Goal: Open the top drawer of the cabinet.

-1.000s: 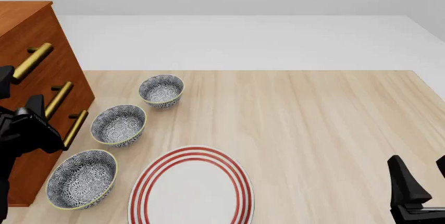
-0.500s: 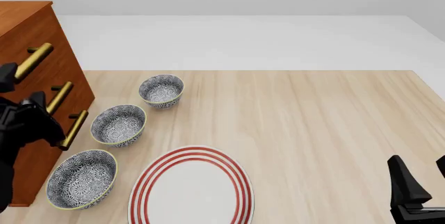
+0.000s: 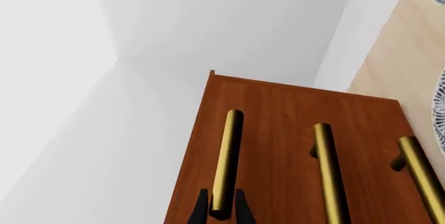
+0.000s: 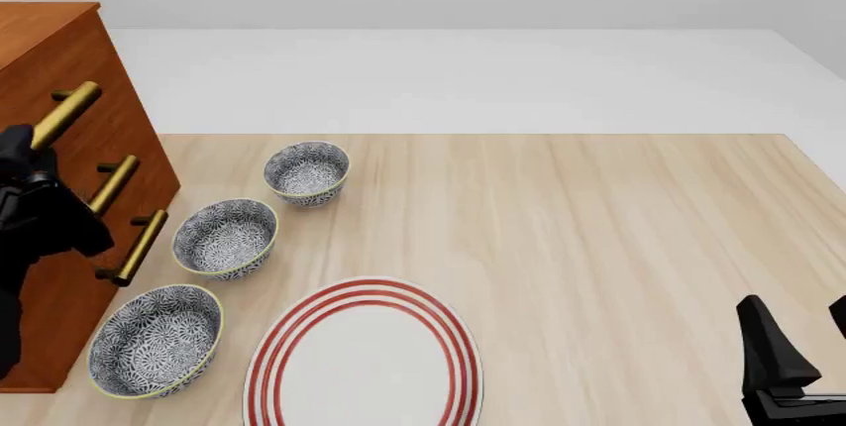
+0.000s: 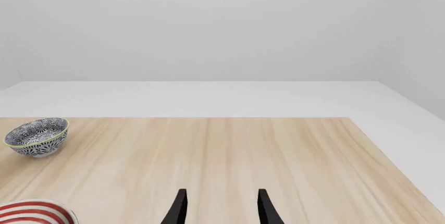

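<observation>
Pale wooden table (image 4: 595, 238): left gripper (image 3: 220, 211) raised since before, fingers now straddling top drawer (image 3: 208, 146) handle (image 3: 226, 161), clamped; drawer unopened. Right gripper (image 5: 219, 208) idle, fingers apart.

Soft, even light is filling every view, bright and without any visible source. Edges are rendering crisp from near to far, with no blur or bending at the borders. The pale wooden table (image 4: 595, 238) is showing no glare and only faint shading under the patterned bowls (image 4: 307, 170). The brass handles (image 3: 226, 161) are catching a gentle sheen along their length, and the white walls are grading slightly greyer toward the corners.
</observation>
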Controlling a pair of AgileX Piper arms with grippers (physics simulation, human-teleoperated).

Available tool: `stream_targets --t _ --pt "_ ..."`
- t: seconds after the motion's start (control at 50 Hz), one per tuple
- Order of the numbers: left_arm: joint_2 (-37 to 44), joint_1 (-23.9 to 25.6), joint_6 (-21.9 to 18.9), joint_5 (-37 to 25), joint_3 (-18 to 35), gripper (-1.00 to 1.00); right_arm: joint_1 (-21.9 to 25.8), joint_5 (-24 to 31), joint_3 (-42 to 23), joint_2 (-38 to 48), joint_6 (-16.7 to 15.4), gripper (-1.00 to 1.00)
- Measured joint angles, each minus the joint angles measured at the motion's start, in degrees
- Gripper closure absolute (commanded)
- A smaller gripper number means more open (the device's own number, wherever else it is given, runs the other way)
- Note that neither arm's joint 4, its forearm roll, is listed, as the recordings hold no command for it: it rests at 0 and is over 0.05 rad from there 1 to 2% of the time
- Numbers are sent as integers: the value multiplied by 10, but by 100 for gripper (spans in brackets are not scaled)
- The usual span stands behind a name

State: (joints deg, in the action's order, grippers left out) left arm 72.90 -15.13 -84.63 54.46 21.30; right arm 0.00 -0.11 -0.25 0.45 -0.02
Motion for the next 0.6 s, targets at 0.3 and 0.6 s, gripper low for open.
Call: stream_targets --t 0.3,0.6 --pt "16 2 -22 41 -8 100 0 0 0 0 0 -100" --pt "8 21 -35 37 -13 100 0 0 0 0 0 -100"
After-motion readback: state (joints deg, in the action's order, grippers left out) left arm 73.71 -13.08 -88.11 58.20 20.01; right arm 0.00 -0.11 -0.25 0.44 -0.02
